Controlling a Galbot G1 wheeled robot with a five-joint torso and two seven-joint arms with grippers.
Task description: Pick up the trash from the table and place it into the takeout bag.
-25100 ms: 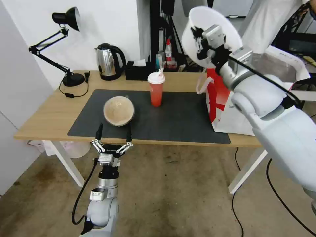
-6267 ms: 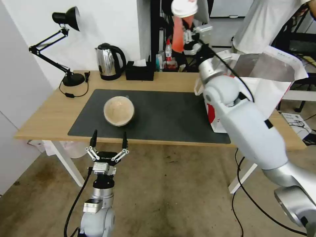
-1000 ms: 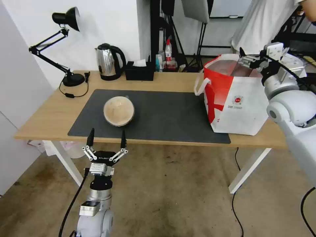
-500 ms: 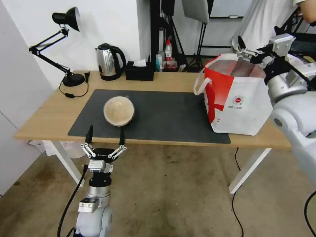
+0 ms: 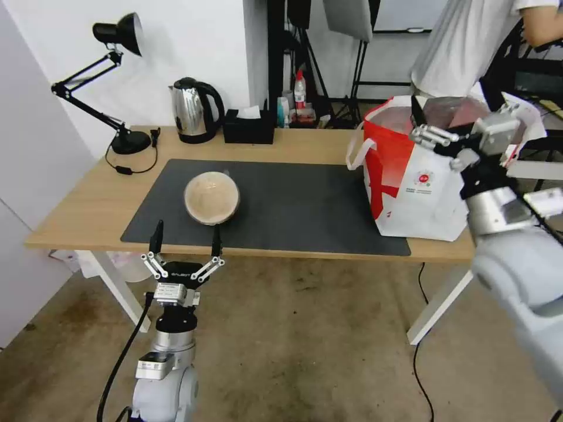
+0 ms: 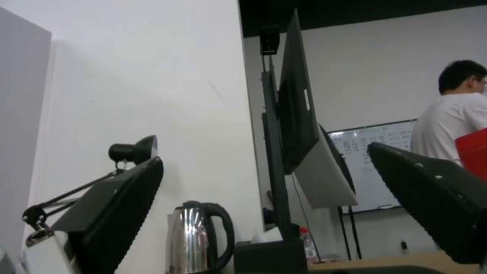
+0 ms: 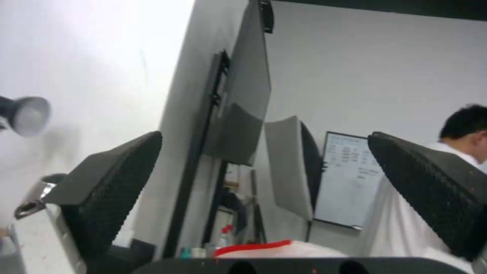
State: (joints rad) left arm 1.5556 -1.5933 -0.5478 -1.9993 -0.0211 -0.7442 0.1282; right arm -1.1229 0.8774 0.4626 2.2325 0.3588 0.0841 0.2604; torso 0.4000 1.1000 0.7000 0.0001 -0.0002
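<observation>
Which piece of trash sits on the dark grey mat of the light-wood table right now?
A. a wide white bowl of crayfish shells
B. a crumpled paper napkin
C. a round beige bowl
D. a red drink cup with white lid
C: the round beige bowl rests alone on the dark grey mat, just beyond the open left gripper.

The table (image 5: 82,199) has a light wood top with a matt finish, and a matt dark grey mat (image 5: 305,205) lies on it. The bowl (image 5: 212,197) at centre left looks like shiny plastic, see-through at the rim and beige inside. The kettle (image 5: 190,111) at upper left is shiny polished steel with black plastic trim. The bag (image 5: 428,193) at right has smooth white and red sides and a silvery foil lining.
</observation>
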